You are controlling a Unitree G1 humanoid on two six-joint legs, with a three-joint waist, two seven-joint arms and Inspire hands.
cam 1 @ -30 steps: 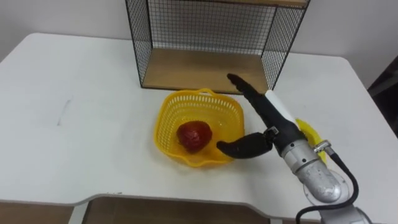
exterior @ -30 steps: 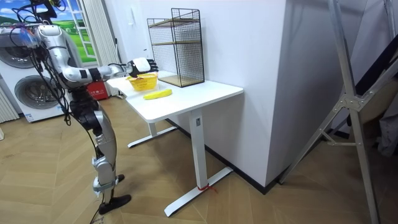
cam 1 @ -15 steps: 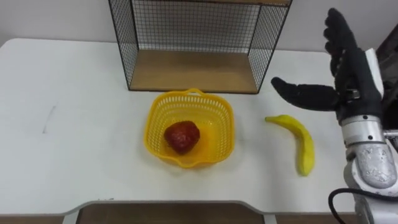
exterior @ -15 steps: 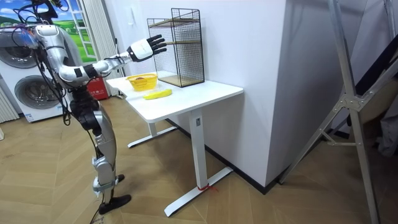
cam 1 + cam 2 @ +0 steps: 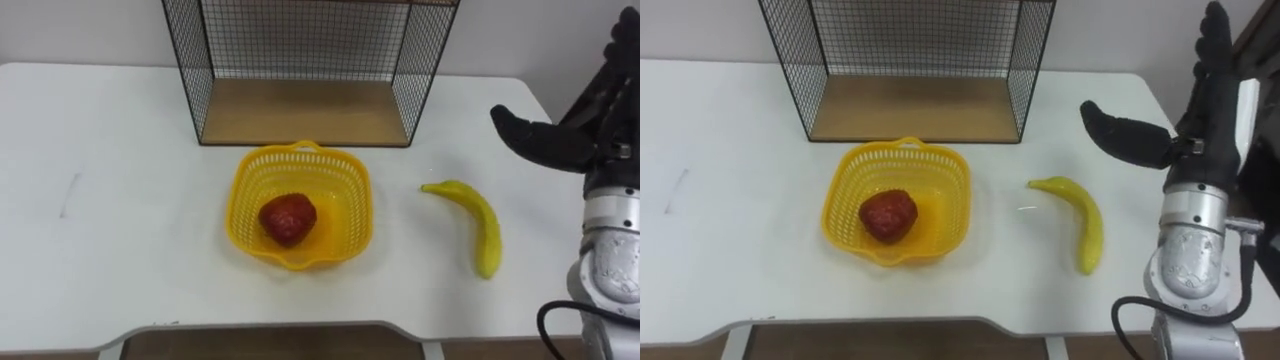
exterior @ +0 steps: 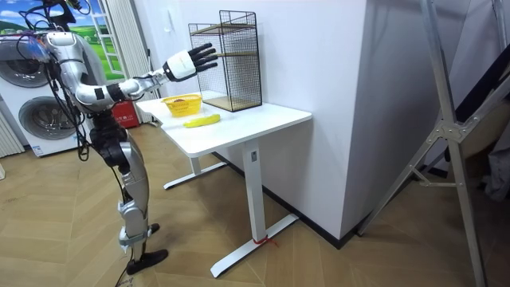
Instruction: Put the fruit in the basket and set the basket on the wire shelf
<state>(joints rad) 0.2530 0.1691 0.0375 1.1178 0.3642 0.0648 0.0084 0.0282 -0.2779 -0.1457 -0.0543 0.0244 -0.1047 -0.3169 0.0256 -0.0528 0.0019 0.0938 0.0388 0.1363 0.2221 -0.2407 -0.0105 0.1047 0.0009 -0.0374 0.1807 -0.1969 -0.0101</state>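
Right robot hand (image 5: 1200, 120) raised, fingers straight, thumb spread.

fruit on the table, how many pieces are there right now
2. A red fruit lies inside the yellow basket. A banana lies on the white table to the basket's right, outside it. Nothing seems to be hiding more.

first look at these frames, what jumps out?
The yellow basket sits mid-table in front of the wire shelf, with a red fruit inside it. A banana lies on the white table to the basket's right, outside it. The right hand hangs open above the table's right end, holding nothing.
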